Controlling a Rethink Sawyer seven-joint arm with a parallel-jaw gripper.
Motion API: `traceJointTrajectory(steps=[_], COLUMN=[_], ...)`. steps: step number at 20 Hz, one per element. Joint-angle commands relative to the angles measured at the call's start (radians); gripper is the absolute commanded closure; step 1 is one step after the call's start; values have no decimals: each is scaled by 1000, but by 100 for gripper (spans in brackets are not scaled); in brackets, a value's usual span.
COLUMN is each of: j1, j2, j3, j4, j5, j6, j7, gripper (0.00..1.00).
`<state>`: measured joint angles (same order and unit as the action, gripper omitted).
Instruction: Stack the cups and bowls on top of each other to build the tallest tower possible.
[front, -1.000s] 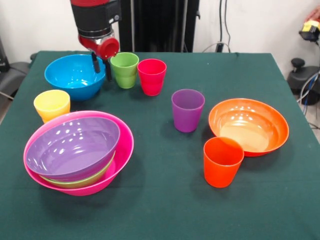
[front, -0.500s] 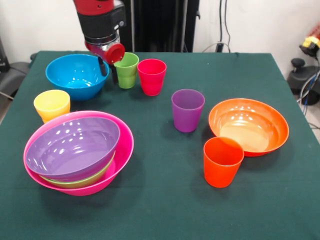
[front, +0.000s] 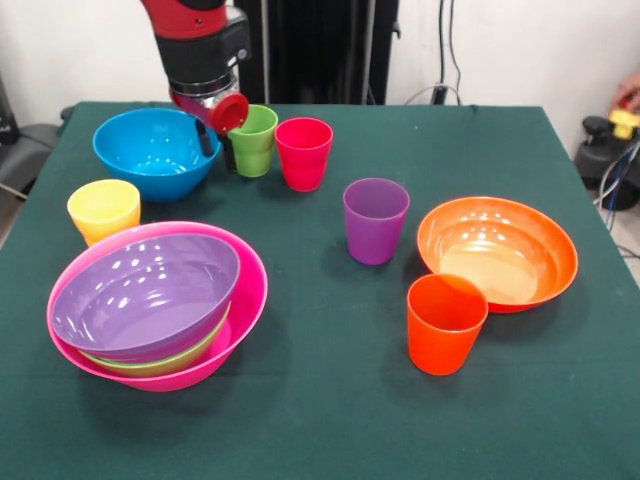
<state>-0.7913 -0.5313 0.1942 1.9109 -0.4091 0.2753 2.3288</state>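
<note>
The pincer hangs at upper left, spread, its dark fingers straddling the blue bowl's right rim just beside the green cup. The red cup stands touching the green one. At lower left the pink bowl holds the green bowl and purple bowl; the yellow cup sits just above. Purple cup, orange bowl and orange cup cluster right. The green bench lies bare along the bottom edge.
</note>
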Motion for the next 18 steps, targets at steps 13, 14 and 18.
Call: traceJointTrajectory(steps=[13, 14, 18], j1=[-12, -14, -20], j2=[46, 49, 52], j3=[41, 41, 44], j4=[-139, -145, -153], j5=[-114, -117, -124], j6=[59, 65, 69], j7=[-114, -118, -122], gripper=[0, 0, 0])
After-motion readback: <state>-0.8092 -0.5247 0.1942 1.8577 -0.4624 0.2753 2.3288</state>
